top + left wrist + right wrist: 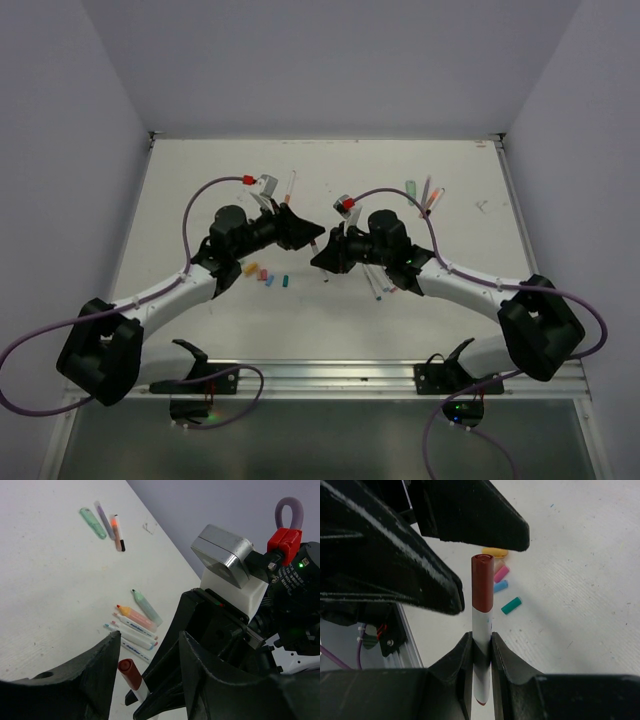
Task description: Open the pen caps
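Right hand [481, 642] grips the pen [482, 622]; left hand [150, 640] gapes wide around its red cap [482, 580]. Close on the cap only, pull straight.

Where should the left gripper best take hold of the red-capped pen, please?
On the red cap, pinching its sides. It juts free beyond the right gripper, which clamps the white barrel. The left gripper is open with a finger on each side of the cap, so closing from the side should suit.
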You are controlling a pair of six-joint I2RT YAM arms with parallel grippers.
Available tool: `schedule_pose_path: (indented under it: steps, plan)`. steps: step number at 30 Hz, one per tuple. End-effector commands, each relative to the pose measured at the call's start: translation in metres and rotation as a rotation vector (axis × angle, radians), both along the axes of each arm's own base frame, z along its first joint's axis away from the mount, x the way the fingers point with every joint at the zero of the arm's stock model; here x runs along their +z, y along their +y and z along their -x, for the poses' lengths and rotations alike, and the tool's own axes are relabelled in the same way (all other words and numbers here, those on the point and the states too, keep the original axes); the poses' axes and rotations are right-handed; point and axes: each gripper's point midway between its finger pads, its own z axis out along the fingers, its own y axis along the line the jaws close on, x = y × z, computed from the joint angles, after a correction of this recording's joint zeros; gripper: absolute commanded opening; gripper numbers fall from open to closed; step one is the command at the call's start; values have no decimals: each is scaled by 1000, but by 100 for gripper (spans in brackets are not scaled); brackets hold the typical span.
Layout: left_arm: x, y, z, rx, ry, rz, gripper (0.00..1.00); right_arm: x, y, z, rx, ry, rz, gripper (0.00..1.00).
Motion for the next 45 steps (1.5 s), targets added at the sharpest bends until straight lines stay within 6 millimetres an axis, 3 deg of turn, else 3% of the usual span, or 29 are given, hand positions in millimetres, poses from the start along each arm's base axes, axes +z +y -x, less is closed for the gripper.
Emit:
schedule_pose_path:
  steps: [1,12,17,26,32,33,38,45]
  plan:
    - [10,-6,-5,25,-14,29,51,24,10,-7,9,-57,-54,0]
    - [-14,-3,-10,92,67,-17,47,33,7,-11,-24,-82,-80,0]
    - [-14,-4,-8,92,76,-11,44,34,8,-12,-28,-83,-83,0]
    - [-11,-14,0,58,60,-4,27,37,10,-15,-38,-82,-101,0]
    - [-9,-13,2,73,45,4,7,33,8,-13,-39,-73,-93,0]
    - [-3,-11,0,83,33,16,0,31,7,-13,-39,-76,-84,0]
    - [21,2,-14,203,-12,70,0,-1,-8,-3,-46,-35,7,0]
    - [88,36,-47,453,-172,171,0,-47,-31,15,-36,11,140,0]
